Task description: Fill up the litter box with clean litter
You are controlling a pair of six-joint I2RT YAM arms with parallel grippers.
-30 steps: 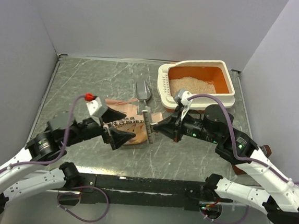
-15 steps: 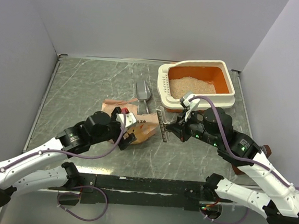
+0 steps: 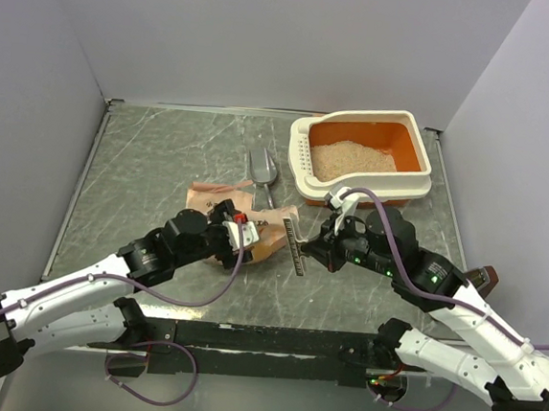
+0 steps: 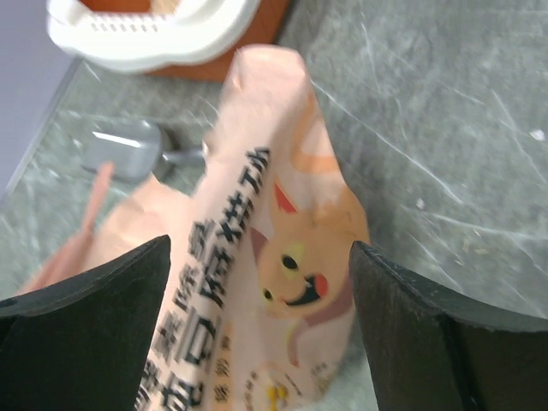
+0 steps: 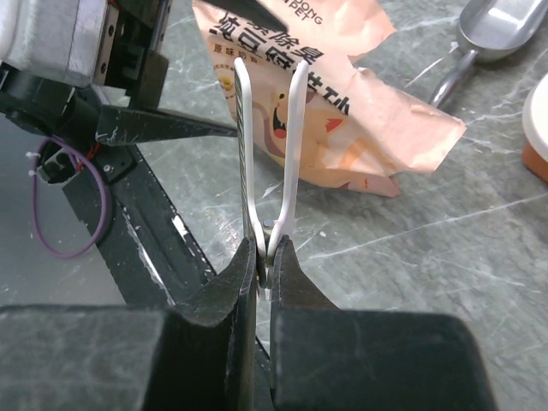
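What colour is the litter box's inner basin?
Orange inside the litter box, with a cream-white rim; it shows best in the top external view.

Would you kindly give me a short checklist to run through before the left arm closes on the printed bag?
1. Left gripper open, one finger on either side of the bag: ok.
2. Right gripper shut on the white clip: ok.
3. The clip's two arms spread apart: ok.
4. Scoop handle free of the bag: cannot tell.
5. Litter box upright, with litter in its basin: ok.
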